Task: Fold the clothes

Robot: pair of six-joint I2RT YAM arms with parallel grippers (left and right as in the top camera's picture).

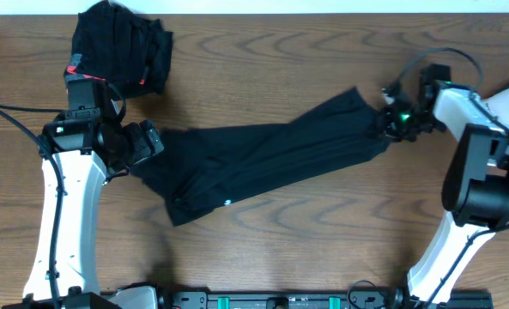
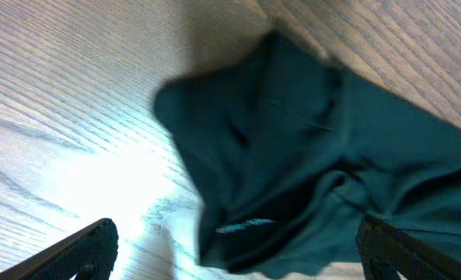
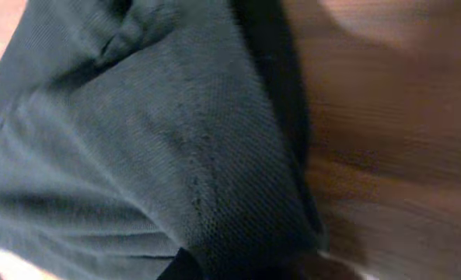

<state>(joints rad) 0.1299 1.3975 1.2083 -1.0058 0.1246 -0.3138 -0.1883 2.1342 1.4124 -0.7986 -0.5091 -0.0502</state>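
Left arm [image 1: 65,206] reached up from the near table edge, its white link roughly straight, wrist bent toward the centre. Left gripper [image 1: 149,142] sat over the left end of the long black garment [image 1: 271,159], jaws spread fully wide; in the wrist view the two black fingers [image 2: 90,245] stood at opposite lower corners with fabric lying between and beyond them, nothing gripped. Right arm [image 1: 481,172] came up the right side and folded back inward at the wrist. Right gripper [image 1: 390,120] was at the garment's far right end, jaws closed tight on the bunched fabric; its wrist view was filled by dark knit cloth at close range, wood showing to the right. The garment lay stretched diagonally across the wooden table [image 1: 280,60], low at the left and high at the right, with creases and an overlapping fold near the left end. A small white logo print [image 2: 246,225] showed near its lower left edge. A second, crumpled black garment [image 1: 121,43] with coral-red trim [image 1: 74,67] lay heaped at the far left corner, apart from the long one. A black base rail [image 1: 280,300] ran along the near edge.
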